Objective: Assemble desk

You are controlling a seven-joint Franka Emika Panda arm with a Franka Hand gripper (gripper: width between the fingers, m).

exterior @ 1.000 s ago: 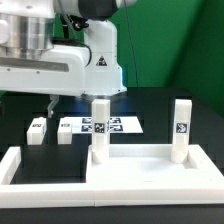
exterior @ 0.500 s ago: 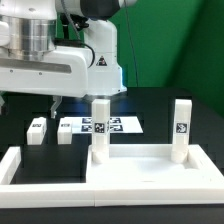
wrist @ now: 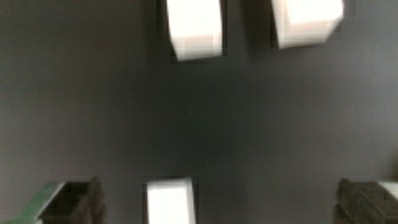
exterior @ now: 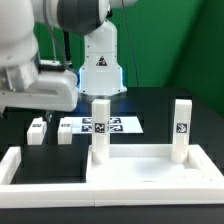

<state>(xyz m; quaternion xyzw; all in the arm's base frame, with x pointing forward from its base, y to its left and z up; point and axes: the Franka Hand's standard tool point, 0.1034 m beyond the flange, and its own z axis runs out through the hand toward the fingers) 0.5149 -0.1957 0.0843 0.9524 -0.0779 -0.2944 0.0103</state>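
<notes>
Desk half built, fingers empty over the dark tabletop.

The white desk panel (exterior: 135, 168) lies at the near side of the black tabletop (exterior: 160, 108), with one upright leg (exterior: 100, 128) at its far left corner and a second upright leg (exterior: 181, 127) at its far right corner. Farther left, a loose leg block (exterior: 37, 128) and another loose block (exterior: 65, 131) sit side by side, the latter just beside the marker board (exterior: 105, 125). A low border wall (exterior: 20, 165) runs just left of the panel. The robot arm (exterior: 40, 80) fills the upper left, blurred. In the wrist view the fingers (wrist: 75, 200) stand well apart, released and gripping nothing. A blurred white piece (wrist: 169, 200) shows in the gap between them, touching neither, and a pair of white pieces (wrist: 192, 28) lies farther off. These are probably legs, though the blur hides which.
</notes>
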